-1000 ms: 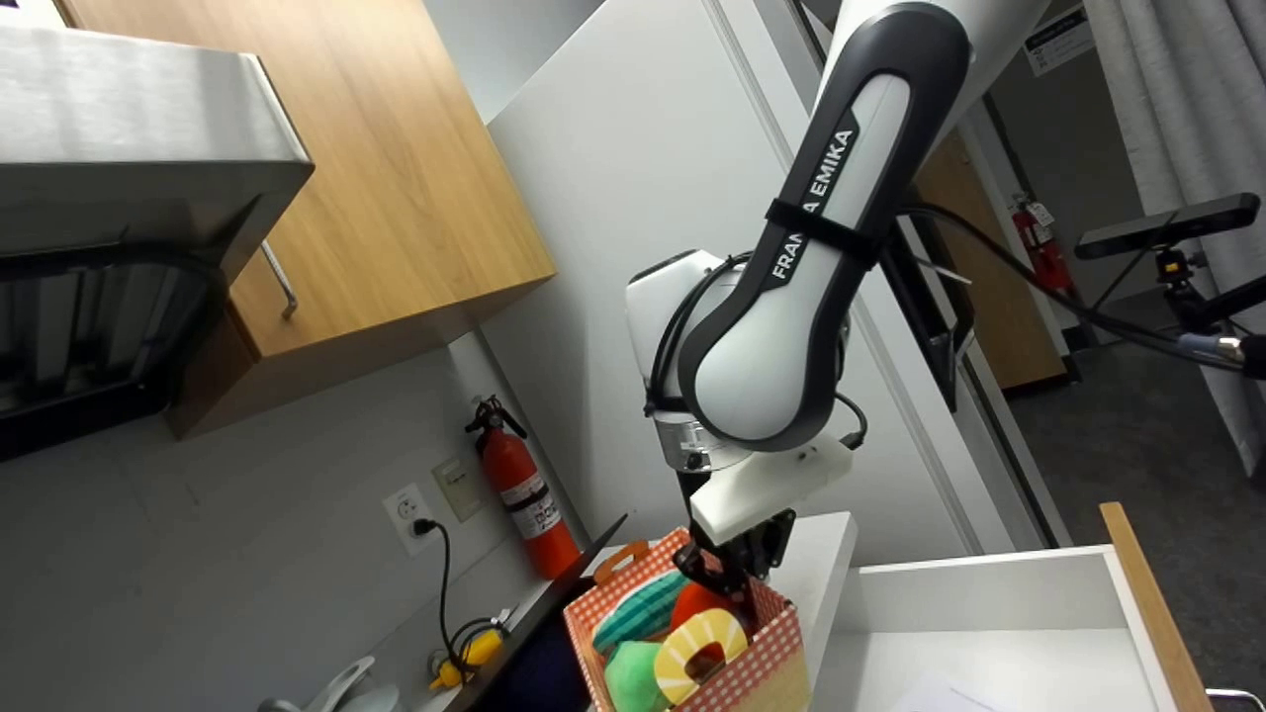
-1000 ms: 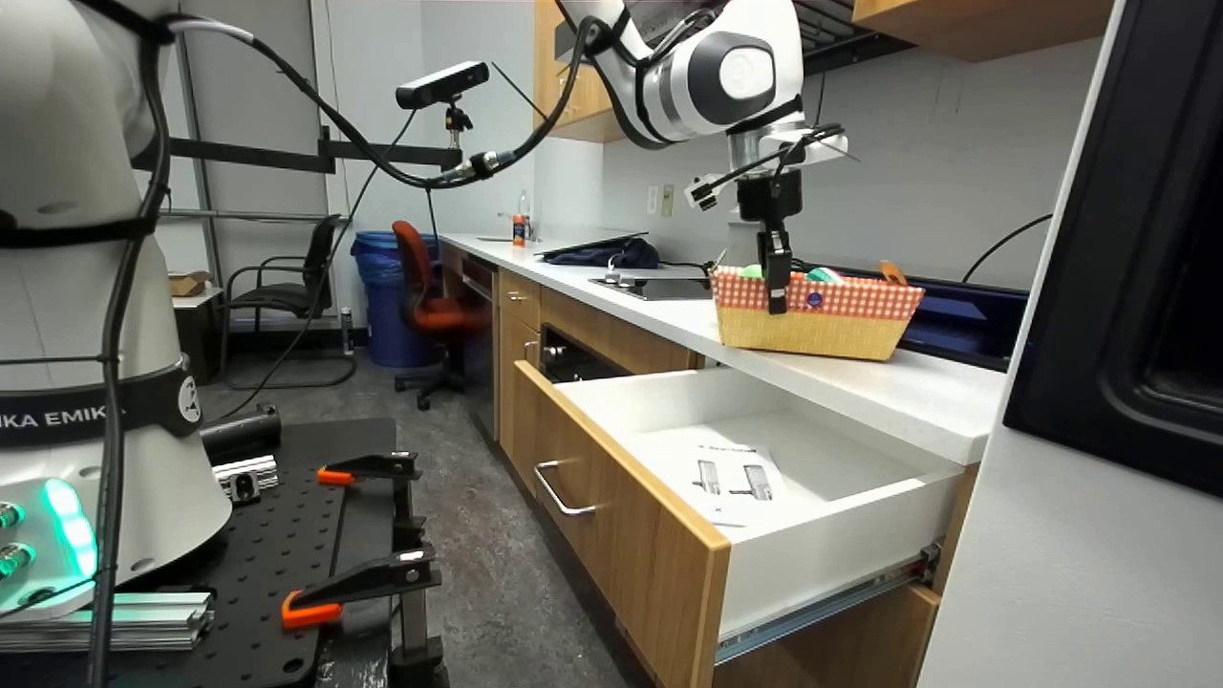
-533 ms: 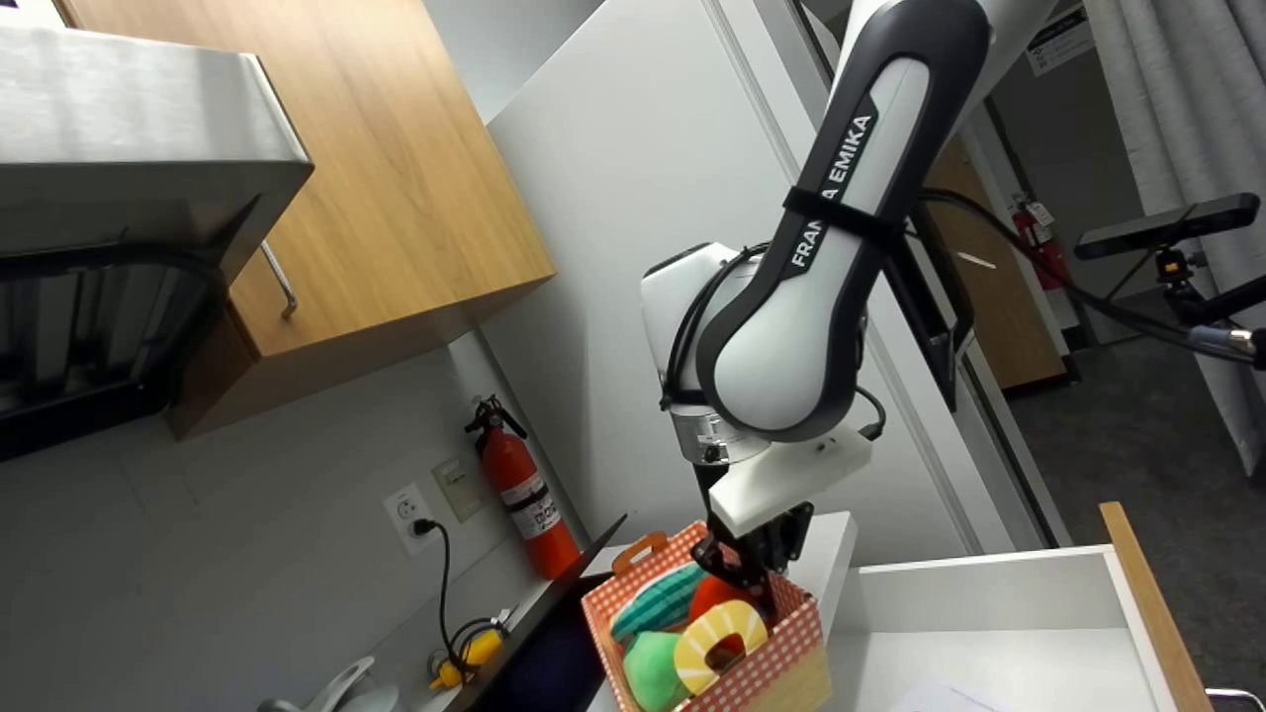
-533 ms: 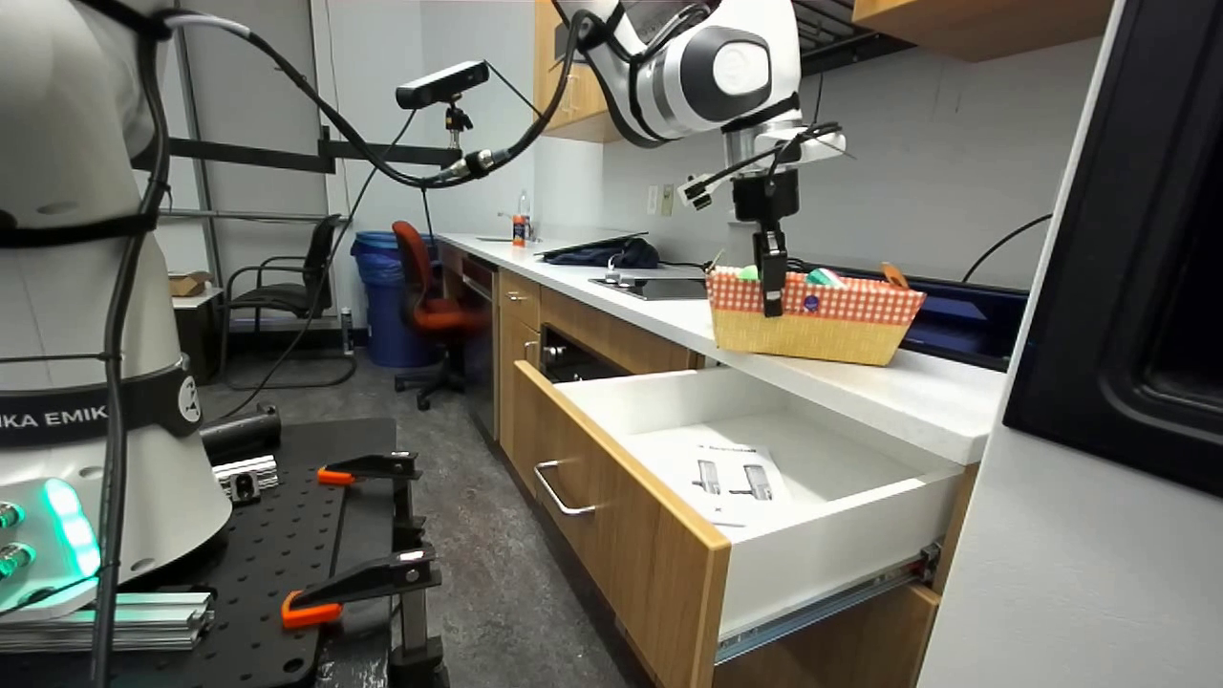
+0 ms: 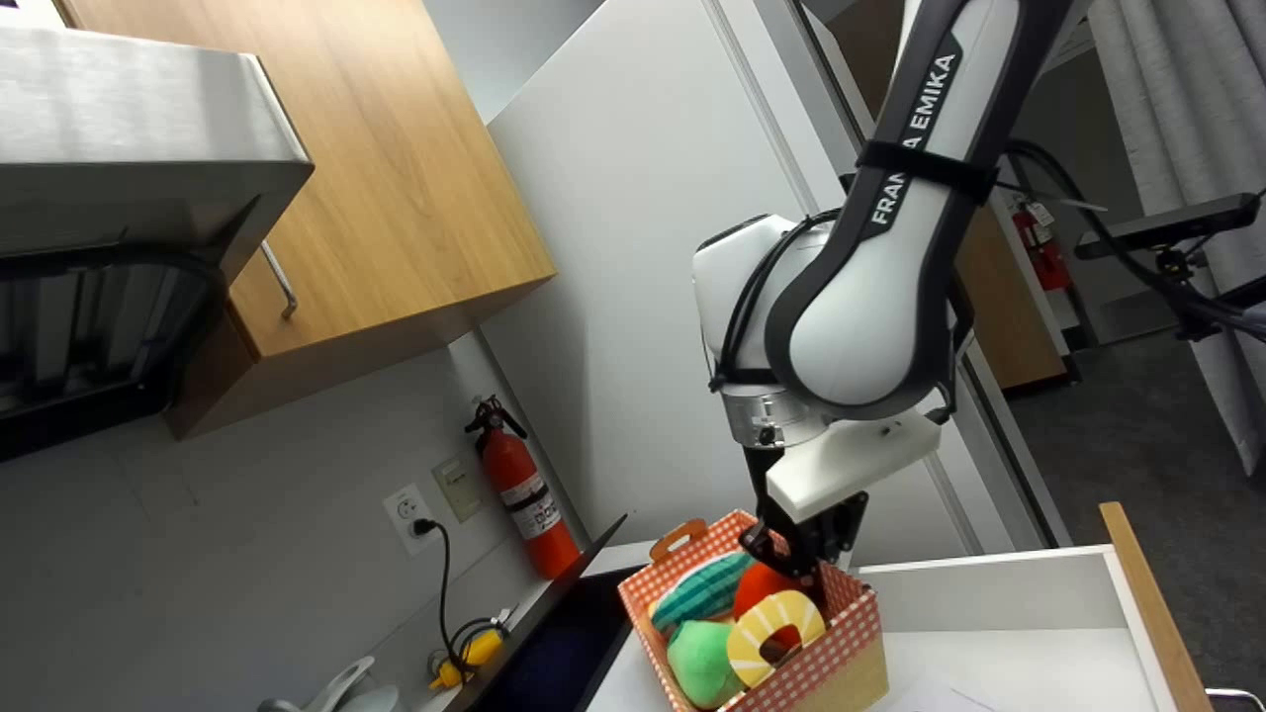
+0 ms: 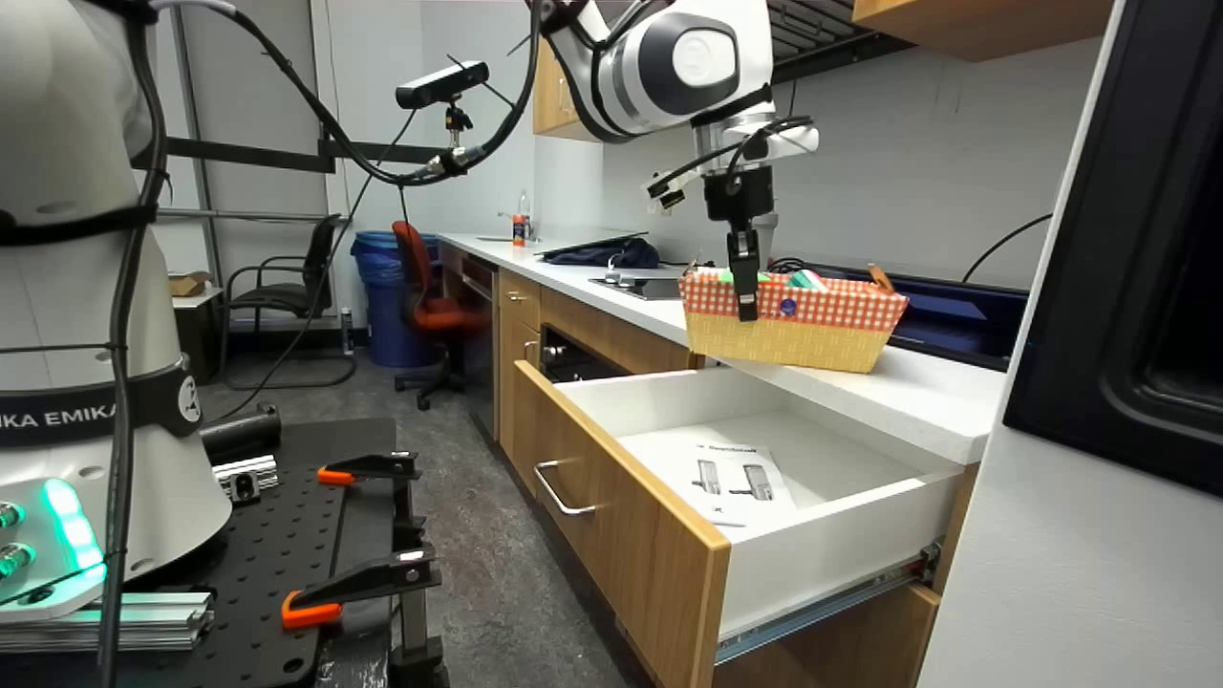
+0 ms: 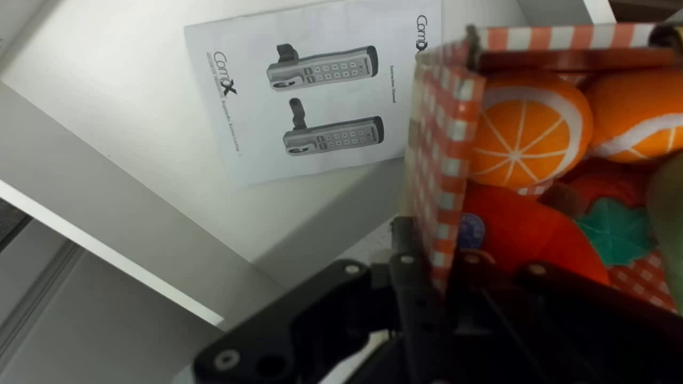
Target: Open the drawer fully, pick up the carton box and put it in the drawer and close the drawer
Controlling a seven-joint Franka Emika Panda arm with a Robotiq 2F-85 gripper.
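The carton box point(image 6: 822, 336), red-checked above and straw-coloured below, holds several toy fruits. My gripper point(image 7: 435, 261) is shut on its checked side wall, one finger outside and the other inside among the fruit. In both exterior views the box point(image 5: 841, 648) hangs from the gripper point(image 6: 747, 311) at the counter's edge, slightly tilted. Whether its base touches the counter, I cannot tell. The drawer point(image 6: 611, 506) is pulled out below it, its white inside facing up. Part of the box overlaps the drawer point(image 5: 999, 598) in that exterior view.
A printed manual point(image 7: 320, 96) lies on the drawer floor. The white counter point(image 6: 941, 382) runs along the drawer's back, with a dark blue object point(image 6: 960, 320) behind the box. A fire extinguisher point(image 5: 529, 494) stands by the wall. A dark appliance point(image 6: 1147, 268) borders the far right.
Gripper and box have moved together toward the drawer side, rightward in one exterior picture and leftward and slightly down in another. The grip on the wall stays. The drawer has not moved.
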